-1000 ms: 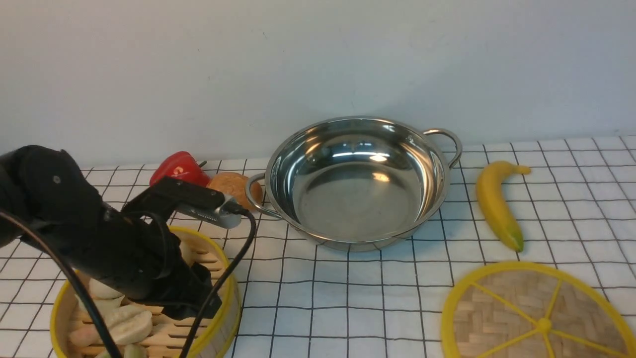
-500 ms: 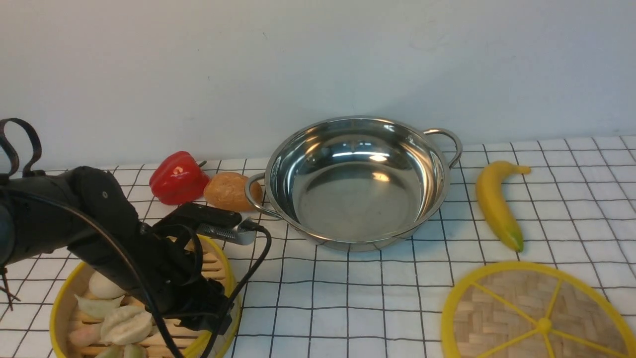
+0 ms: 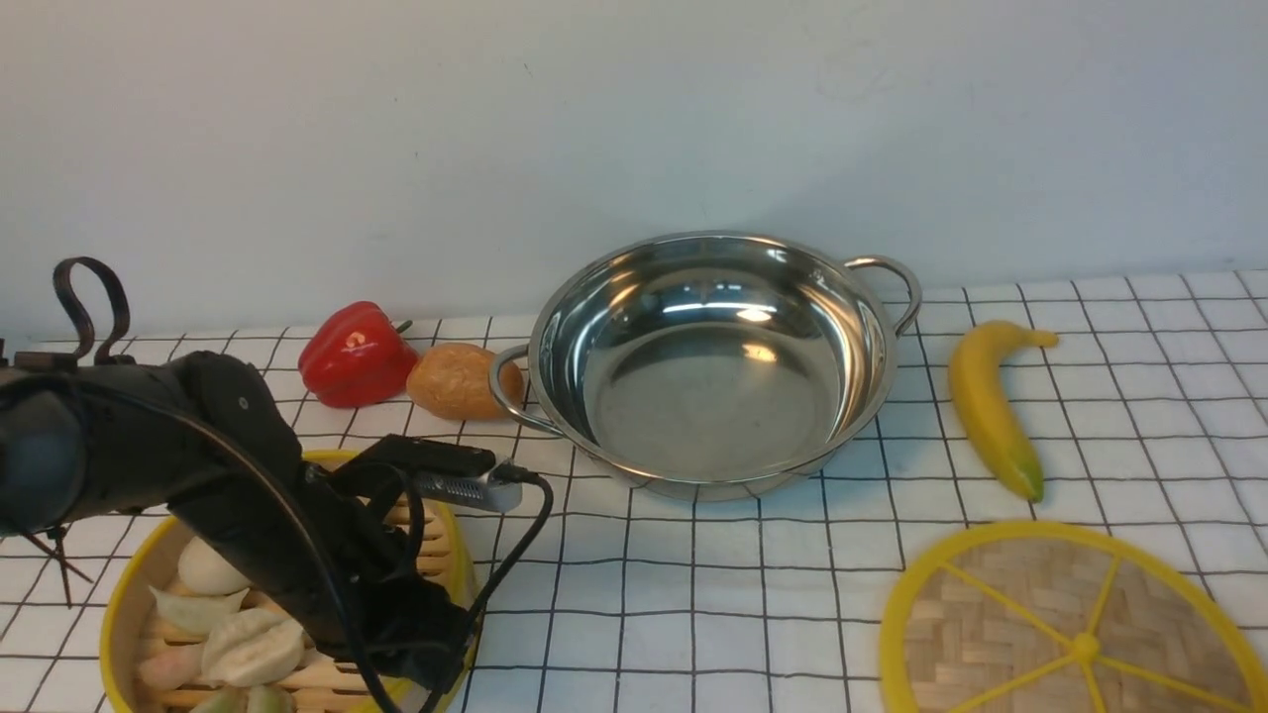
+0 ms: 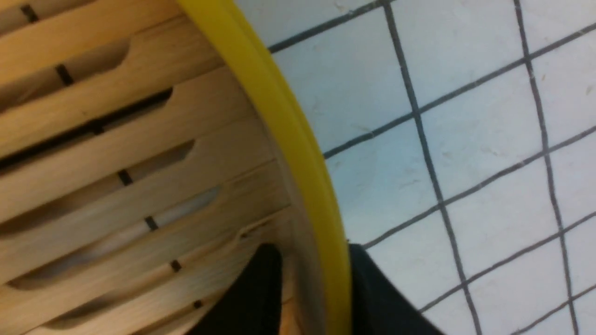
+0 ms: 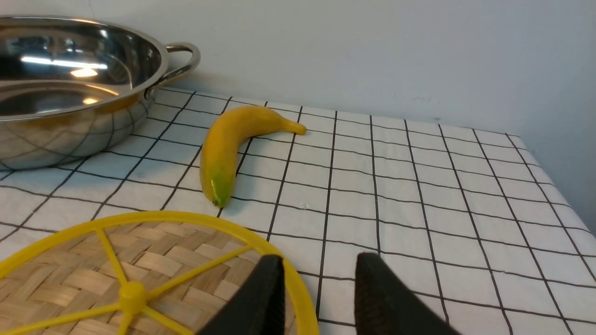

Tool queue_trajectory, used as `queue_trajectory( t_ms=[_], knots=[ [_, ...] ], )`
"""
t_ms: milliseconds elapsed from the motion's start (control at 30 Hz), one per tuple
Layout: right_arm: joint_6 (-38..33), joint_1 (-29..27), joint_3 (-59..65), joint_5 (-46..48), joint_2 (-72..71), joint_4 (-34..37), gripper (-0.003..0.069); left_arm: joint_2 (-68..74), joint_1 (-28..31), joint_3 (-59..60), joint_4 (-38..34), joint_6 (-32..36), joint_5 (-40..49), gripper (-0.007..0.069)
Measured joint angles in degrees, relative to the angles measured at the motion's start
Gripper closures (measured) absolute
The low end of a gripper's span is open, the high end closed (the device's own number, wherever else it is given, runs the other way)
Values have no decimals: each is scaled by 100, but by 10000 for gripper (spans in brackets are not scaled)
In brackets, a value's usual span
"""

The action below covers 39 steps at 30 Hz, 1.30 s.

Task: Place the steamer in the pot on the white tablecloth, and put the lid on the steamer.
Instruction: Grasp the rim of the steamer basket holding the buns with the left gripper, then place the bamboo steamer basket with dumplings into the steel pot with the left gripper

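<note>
One sec on, left tool [image 4: 313, 298] is sinking lower, fingers [image 4: 260, 298] straddling the steamer [image 4: 139, 135] at its rim w/ a narrow gap. Steamer's sitting left of the pot [image 3: 713, 396], so the lift's looking imminent.

Plain matte wall [image 3: 396, 119], pale grey-white, is filling the whole background in the front view and running straight across from left to right. Soft, even light is falling on it. A slightly darker shade is sitting along its lower strip, paler patches are showing higher up, and a small speck is marking the paint.
</note>
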Motion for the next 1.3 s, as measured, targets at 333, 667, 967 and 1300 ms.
queue_trajectory(
  t_ms=[333,667,967,1300],
  knots=[
    [0,0,0,0,0,0,419,-289,-18,-657,911,-257,1313,596],
    [0,0,0,0,0,0,419,-779,-248,-1097,1216,-387,2223,596],
    [0,0,0,0,0,0,419,-983,-1166,-1984,1817,-701,2244,596],
    [0,0,0,0,0,0,419,-632,-1476,-3274,1874,375,2364,596]
  ],
)
